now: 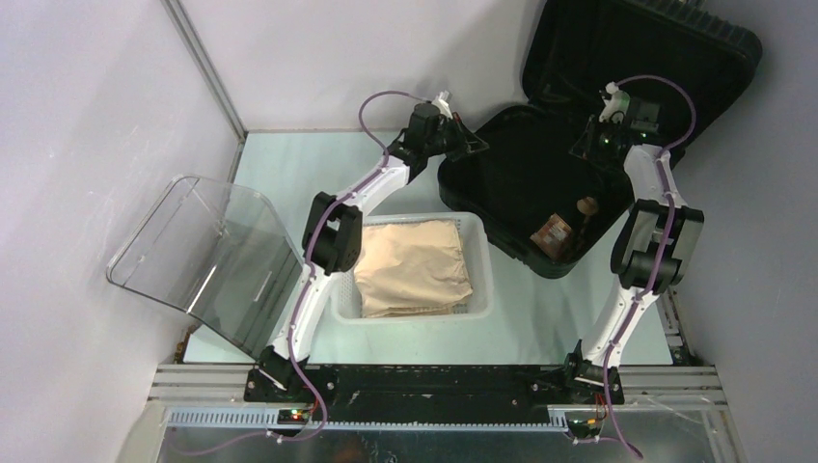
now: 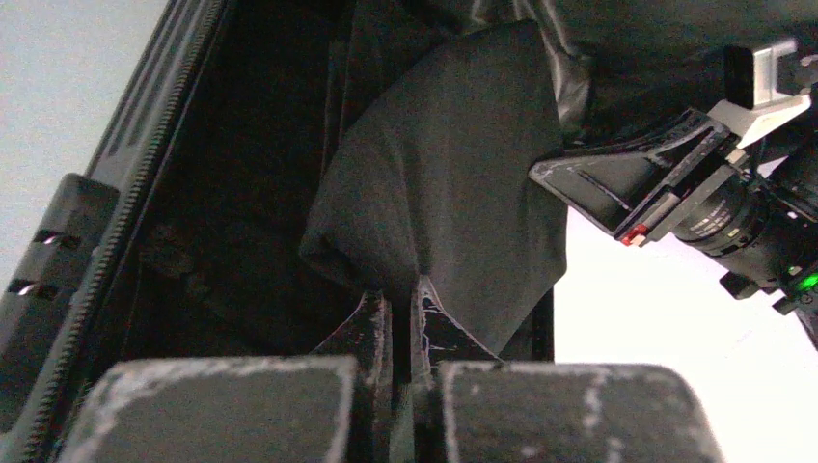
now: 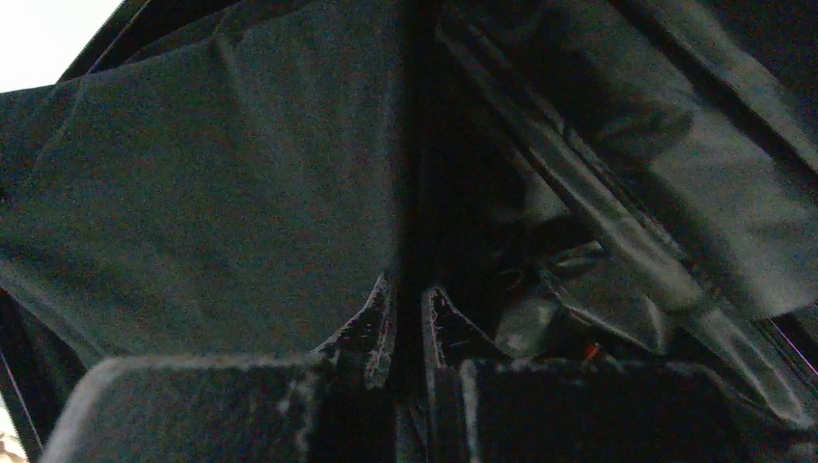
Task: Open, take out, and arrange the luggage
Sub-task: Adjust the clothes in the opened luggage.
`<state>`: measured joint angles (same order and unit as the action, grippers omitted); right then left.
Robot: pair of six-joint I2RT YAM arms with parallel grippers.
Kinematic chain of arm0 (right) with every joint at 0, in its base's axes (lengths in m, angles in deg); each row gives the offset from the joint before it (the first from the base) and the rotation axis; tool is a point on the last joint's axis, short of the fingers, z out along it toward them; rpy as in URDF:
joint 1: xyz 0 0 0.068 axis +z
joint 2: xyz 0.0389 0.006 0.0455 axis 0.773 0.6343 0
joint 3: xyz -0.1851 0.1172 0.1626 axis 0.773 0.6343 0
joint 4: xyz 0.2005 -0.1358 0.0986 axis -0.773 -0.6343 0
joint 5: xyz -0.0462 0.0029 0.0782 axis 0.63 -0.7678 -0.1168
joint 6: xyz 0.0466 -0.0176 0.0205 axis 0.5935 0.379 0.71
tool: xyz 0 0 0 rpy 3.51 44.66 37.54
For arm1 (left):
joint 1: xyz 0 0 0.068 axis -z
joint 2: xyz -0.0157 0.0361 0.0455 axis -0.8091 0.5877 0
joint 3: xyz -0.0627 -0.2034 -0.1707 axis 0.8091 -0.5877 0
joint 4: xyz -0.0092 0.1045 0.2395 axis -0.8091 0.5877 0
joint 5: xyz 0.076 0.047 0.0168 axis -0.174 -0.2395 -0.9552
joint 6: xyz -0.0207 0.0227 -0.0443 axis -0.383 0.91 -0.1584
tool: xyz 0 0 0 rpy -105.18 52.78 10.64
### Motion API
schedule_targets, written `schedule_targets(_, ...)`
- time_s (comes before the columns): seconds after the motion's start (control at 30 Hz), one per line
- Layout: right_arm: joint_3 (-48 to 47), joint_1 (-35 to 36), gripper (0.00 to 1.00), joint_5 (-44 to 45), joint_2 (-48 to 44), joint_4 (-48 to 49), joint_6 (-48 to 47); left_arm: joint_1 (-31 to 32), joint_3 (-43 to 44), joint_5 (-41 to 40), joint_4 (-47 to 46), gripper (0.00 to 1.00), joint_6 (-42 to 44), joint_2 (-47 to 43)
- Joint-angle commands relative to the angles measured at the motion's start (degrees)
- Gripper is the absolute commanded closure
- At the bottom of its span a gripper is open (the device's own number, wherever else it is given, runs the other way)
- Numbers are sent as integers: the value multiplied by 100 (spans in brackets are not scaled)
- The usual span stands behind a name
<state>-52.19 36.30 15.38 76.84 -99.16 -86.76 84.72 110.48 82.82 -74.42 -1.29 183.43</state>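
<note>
White basket (image 1: 482, 275) holds tan cloth (image 1: 413, 265); open luggage (image 1: 719, 43) holds black garment (image 2: 453, 193).

The luggage (image 1: 502, 178) is seen open at the far right, its lid raised against the wall. The left gripper (image 1: 470, 142) is held at its left rim, the right gripper (image 1: 590, 143) over its interior. A white basket (image 1: 482, 280) holding a tan bundle (image 1: 413, 265) is set just left of it, and a clear curved cover (image 1: 207, 251) is placed at the left.

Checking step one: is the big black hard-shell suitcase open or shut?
Open. The black ribbed hard-shell suitcase has its lid raised at the back, interior exposed.
</note>
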Motion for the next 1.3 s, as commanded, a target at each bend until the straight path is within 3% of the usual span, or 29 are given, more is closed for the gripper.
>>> schedule_targets(0.0,-25,-257,88,220,-469,703,335,51,359,-110,-586,100,-256,-429)
schedule_targets(0.37,-132,-334,45,-157,-44,307,386,19,585,-230,-406,100,-182,-223)
schedule_targets(0.53,-558,-318,43,-402,308,-38,311,-82,654,-262,-319,100,-169,-286)
schedule_targets(0.7,-797,-265,34,-635,526,-318,45,-97,661,-143,-432,100,-395,-363)
schedule_targets(0.9,-1087,-287,34,-810,817,-664,-170,-17,614,-14,-432,100,-521,-521)
schedule_targets(1.1,-811,-334,36,-602,479,-424,160,364,507,-145,-435,100,-435,-837)
schedule_targets(1.27,41,-497,37,-440,-184,304,711,826,485,-756,-190,100,-118,-1173)
